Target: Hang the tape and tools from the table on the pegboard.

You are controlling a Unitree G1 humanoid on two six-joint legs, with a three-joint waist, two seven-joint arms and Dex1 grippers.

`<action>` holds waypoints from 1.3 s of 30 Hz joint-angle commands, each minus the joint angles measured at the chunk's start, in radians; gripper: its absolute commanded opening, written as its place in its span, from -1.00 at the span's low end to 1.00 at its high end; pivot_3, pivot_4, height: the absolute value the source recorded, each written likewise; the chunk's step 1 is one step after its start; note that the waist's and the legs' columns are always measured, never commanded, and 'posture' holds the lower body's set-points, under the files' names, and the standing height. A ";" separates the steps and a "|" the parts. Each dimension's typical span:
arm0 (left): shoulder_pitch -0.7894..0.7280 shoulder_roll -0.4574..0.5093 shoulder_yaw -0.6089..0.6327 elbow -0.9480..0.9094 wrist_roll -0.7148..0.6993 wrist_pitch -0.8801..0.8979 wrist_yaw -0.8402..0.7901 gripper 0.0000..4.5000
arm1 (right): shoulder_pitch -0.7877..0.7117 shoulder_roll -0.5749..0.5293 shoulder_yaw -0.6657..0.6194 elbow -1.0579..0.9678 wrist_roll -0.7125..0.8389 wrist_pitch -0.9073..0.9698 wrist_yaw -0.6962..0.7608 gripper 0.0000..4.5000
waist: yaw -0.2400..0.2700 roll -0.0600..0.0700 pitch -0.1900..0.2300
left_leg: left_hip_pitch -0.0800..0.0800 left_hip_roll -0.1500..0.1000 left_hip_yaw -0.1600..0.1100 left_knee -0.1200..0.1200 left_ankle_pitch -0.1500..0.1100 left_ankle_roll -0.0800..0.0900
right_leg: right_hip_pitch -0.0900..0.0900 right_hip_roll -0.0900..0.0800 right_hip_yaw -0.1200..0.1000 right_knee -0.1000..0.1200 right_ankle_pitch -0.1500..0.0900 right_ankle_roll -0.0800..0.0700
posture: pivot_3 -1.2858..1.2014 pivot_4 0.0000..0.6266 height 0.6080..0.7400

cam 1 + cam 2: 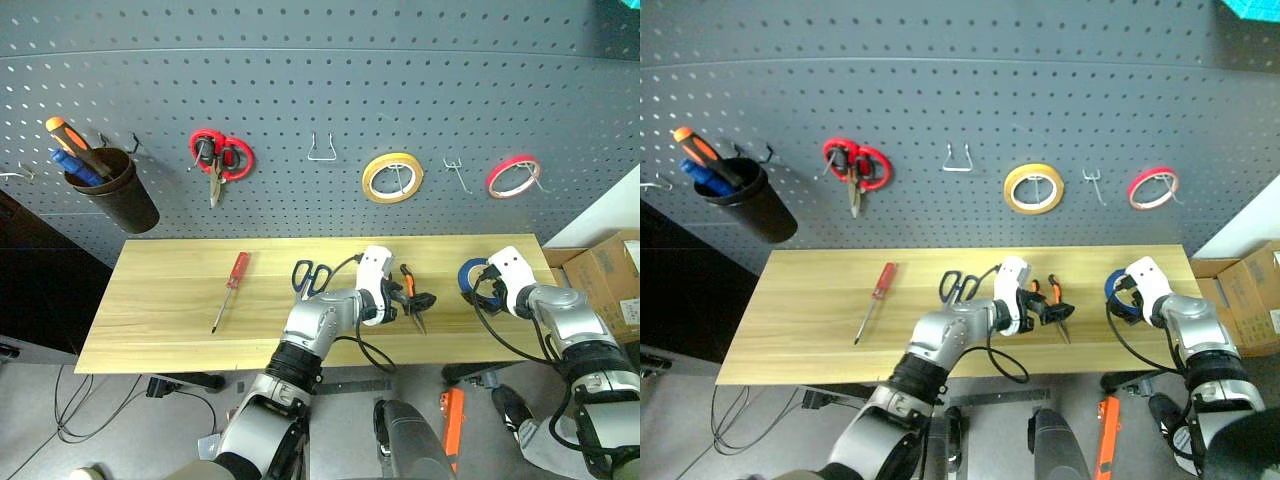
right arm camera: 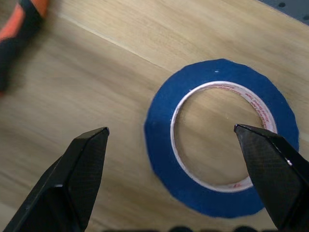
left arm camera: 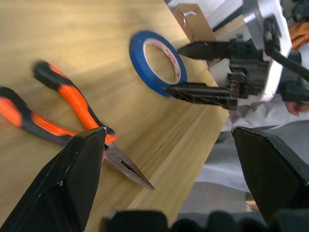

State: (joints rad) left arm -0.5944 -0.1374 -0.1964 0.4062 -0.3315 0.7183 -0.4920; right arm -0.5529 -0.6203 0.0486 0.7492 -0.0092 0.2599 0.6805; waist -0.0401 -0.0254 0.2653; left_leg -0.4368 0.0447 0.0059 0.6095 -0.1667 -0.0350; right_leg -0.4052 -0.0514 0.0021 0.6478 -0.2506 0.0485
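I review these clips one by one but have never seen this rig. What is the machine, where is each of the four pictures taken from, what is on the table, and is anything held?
It is a two-armed humanoid robot. Two pictures come from its head, looking down; the other two come from cameras on its wrists, looking along black fingers. On the wooden table lie a red screwdriver, blue-handled scissors, orange-and-black pliers and a blue tape ring. The left gripper hangs open over the pliers; the right gripper is open at the tape. Nothing is held. The pegboard behind carries red scissors, yellow tape, red tape and a cup of screwdrivers.
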 commanded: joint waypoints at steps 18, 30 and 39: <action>0.007 -0.039 -0.031 -0.073 -0.002 0.013 -0.008 1.00 | -0.117 0.002 -0.002 0.245 -0.014 0.002 0.114 -0.62 | -0.001 0.000 0.028 | 0.001 0.000 0.001 0.001 -0.001 -0.002 | 0.000 0.000 0.001 0.001 -0.002 0.005 | -0.02 -0.03 1.00; 0.059 0.079 -0.023 -0.352 -0.126 0.120 -0.150 1.00 | 0.349 -0.020 -0.079 -0.648 -0.074 -0.001 -0.134 -0.76 | 0.007 0.007 0.023 | -0.001 -0.001 0.002 0.001 -0.002 -0.006 | -0.002 -0.002 0.003 0.002 -0.003 0.008 | -0.05 -0.30 1.00; 0.130 0.198 0.196 -0.658 -0.400 0.345 -0.130 1.00 | 0.760 0.115 0.031 -1.275 -0.360 -0.052 -0.394 -0.76 | -0.015 0.008 -0.026 | 0.001 -0.001 0.003 0.003 -0.006 -0.017 | -0.003 -0.001 0.007 0.003 -0.008 0.016 | -0.05 -0.60 1.00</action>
State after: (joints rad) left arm -0.4453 0.0656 -0.0560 -0.1677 -0.6485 1.0262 -0.6365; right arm 0.2027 -0.5131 0.0707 -0.4724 -0.3069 0.2563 0.3440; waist -0.0551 -0.0174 0.2393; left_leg -0.4351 0.0432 0.0085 0.6140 -0.1725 -0.0499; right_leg -0.4075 -0.0524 0.0090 0.6509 -0.2570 0.0628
